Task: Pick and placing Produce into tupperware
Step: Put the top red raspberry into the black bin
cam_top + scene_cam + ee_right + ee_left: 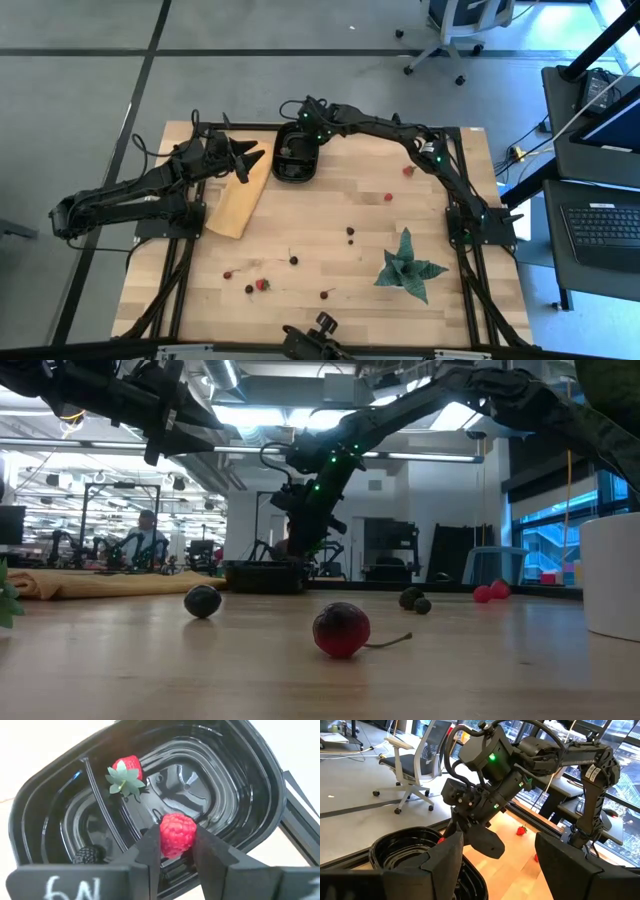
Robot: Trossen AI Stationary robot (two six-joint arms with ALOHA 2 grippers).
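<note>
The black tub (296, 158) stands at the table's far middle, next to the tan folded cloth. My right gripper (176, 851) hangs over the tub's inside (185, 785), shut on a red berry (177, 834). A strawberry (125, 772) and a dark berry (90, 855) lie in the tub. My left gripper (497, 865) is open above the cloth, just left of the tub (400, 852), and faces the right gripper (480, 827). More strawberries (388, 197) and dark berries (350, 232) lie scattered on the table. My right gripper pinches the red bumpy berry (177, 837) between its two fingertips (150, 845), one on each side. The fingers come from above, pointing down into the tub. The berry is lifted clear above the tub's floor.
A green spiky plant (408, 265) in a white pot (612, 575) stands near the table's right near corner. Loose fruits lie toward the near edge: a strawberry (262, 284), a dark berry (293, 260), a red cherry (341, 630). Office chairs and desks stand beyond the table.
</note>
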